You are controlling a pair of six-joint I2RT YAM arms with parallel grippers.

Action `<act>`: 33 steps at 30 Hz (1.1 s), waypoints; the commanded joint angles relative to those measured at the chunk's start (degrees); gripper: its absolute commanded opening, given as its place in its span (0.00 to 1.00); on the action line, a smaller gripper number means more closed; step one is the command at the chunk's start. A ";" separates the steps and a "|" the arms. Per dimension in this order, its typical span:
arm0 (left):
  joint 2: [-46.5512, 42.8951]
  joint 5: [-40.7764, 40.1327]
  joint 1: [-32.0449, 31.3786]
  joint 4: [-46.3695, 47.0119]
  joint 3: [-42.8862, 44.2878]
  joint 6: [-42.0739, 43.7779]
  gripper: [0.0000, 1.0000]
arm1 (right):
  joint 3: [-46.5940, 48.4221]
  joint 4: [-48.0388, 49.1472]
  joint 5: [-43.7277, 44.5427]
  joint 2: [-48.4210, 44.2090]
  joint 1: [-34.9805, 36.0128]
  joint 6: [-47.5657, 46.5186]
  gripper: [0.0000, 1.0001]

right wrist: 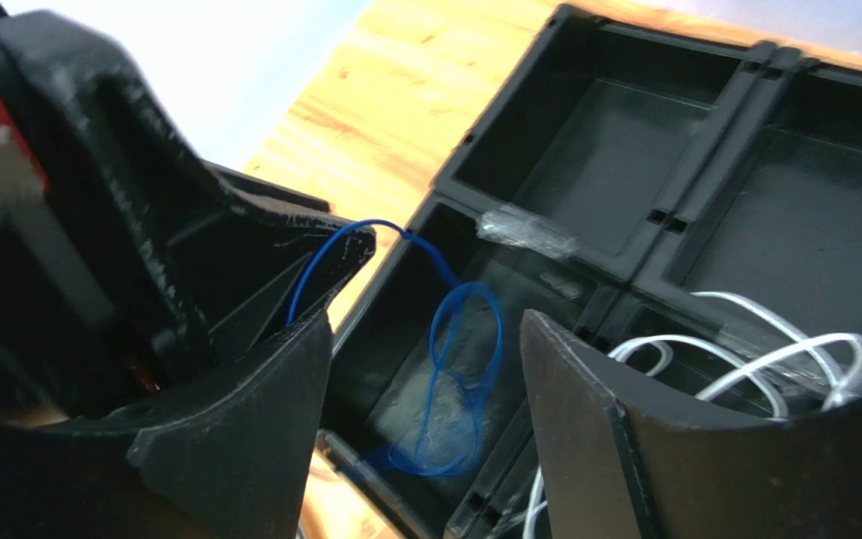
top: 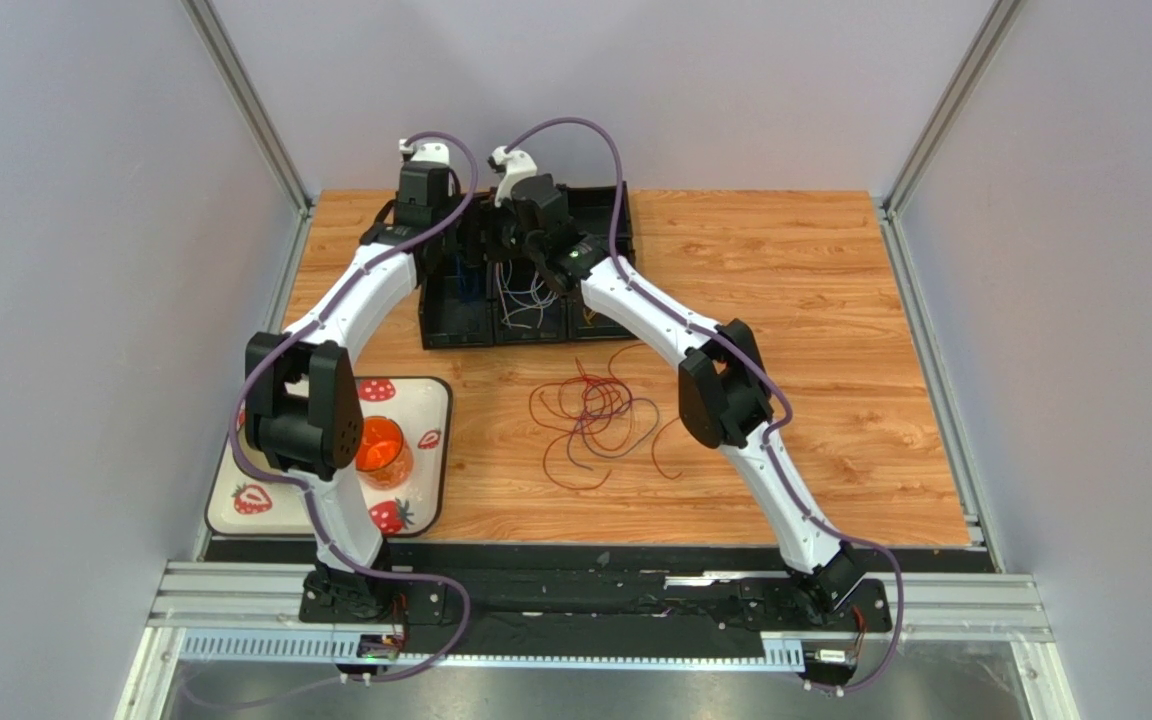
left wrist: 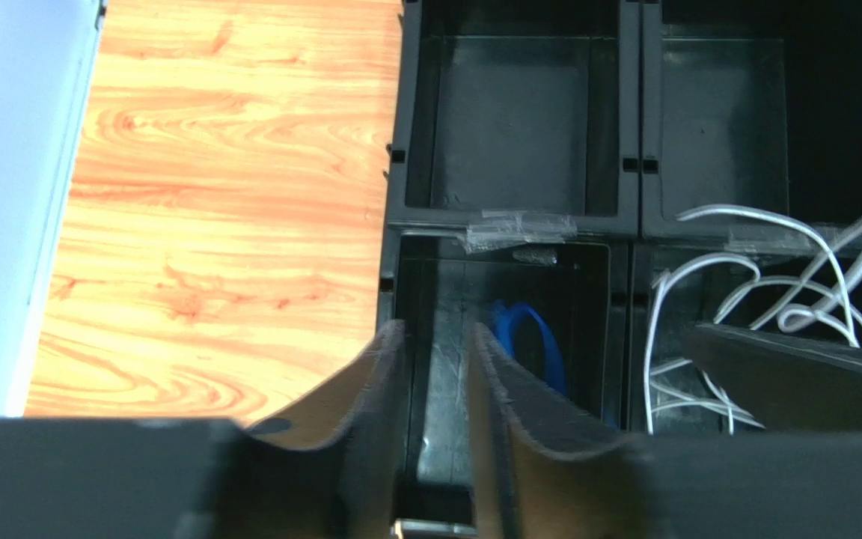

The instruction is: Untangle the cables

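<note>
The blue cable [right wrist: 464, 371] lies in a loop inside the black tray [top: 444, 333]. It is in the left box of the row nearest the robot. One end of it goes up out of that box and bends over the tip of a finger of the left gripper [left wrist: 436, 337]. It seems to rest there.

The white cables [left wrist: 762, 281] are bunched in the tray box just to the right of the blue one. Some of their loops stick up above the wall.

A tangle of red, brown and lilac cables [top: 597, 413] lies on the wood table [top: 838, 375]. It is in front of the tray and apart from it.

A bit of clear tape [left wrist: 520, 228] is stuck on the tray wall behind the blue cable's box.

The left gripper hangs over the blue cable's box. Its fingers are a little apart, with nothing between them. The right gripper [right wrist: 427, 326] hangs just beside it over the same corner of the tray. Its fingers are wide apart and pinch nothing.

To the left of the tray, and closer to the robot, sits a white plate [top: 259, 503] with strawberry pictures. On it stands an orange cup [top: 382, 450], as far as one can tell.
</note>
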 commanded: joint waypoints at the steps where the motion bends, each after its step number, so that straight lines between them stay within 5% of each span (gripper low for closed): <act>1: 1.71 2.72 -0.17 -1.26 4.19 -2.21 0.44 | 3.19 3.70 -1.78 -2.22 1.62 -0.56 0.68; 13: -0.06 3.58 0.01 -5.64 4.01 -1.51 0.54 | -0.77 -3.76 9.19 -8.37 1.70 -2.06 0.64; 20: 6.98 -0.70 0.01 -16.82 7.88 -6.78 0.47 | -5.87 -10.71 16.15 -10.75 1.62 -2.05 0.62; 25: 4.44 -0.89 0.18 -16.64 6.74 -7.75 0.47 | -4.55 -15.46 17.12 -10.57 1.62 -3.55 0.61; 33: -3.90 3.33 0.18 -15.24 4.72 -7.58 0.51 | -16.92 -15.37 18.70 -19.35 1.62 -3.38 0.58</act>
